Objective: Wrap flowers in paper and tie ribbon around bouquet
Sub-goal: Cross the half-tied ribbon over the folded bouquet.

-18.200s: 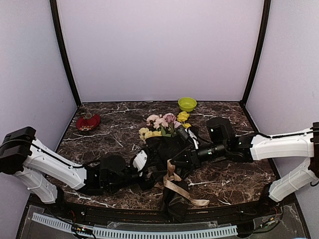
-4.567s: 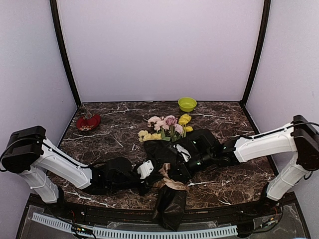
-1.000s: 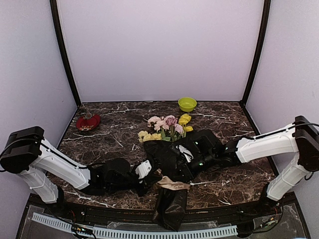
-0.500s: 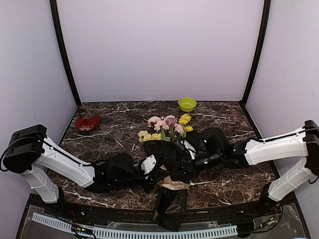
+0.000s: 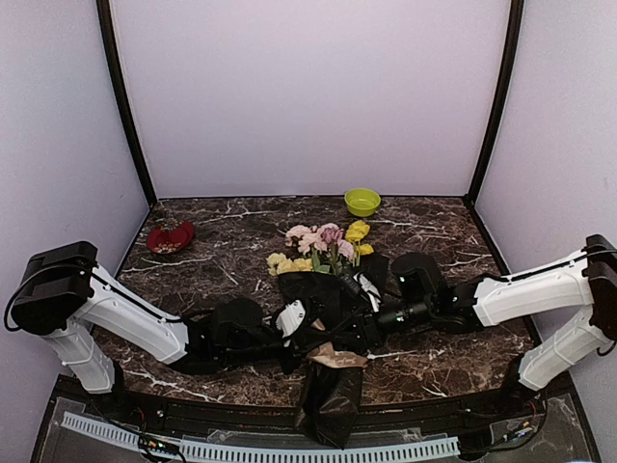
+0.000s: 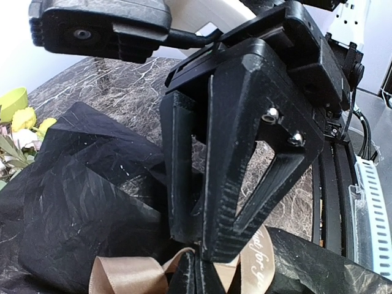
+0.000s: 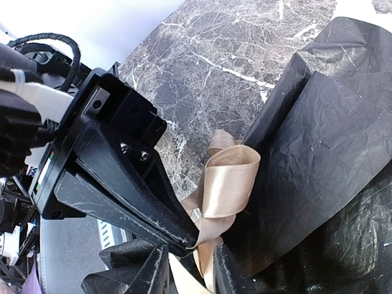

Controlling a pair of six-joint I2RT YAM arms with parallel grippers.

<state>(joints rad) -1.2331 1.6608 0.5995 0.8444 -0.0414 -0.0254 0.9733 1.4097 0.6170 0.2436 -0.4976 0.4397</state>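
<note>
The bouquet lies along the middle of the table, its pink and yellow flowers (image 5: 323,241) sticking out of the far end of the crinkly black paper (image 5: 328,397). The beige ribbon (image 5: 335,359) is looped at the narrowed part. My left gripper (image 6: 197,274) reaches in from the left and is shut on a strand of the ribbon (image 6: 119,275). Coming from the right, my right gripper (image 7: 190,269) meets it tip to tip. Its jaws stand apart, with the ribbon (image 7: 229,184) running loose between them. Both sets of fingertips sit just above the paper (image 7: 324,141).
A lime green bowl (image 5: 362,202) stands at the back of the table. At the back left lies a red dish (image 5: 171,236). The paper's tail hangs over the table's near edge (image 5: 241,410).
The right gripper's jaws have parted and its arm has come down a little. The left gripper, now shut, has edged right towards the bouquet's neck.
</note>
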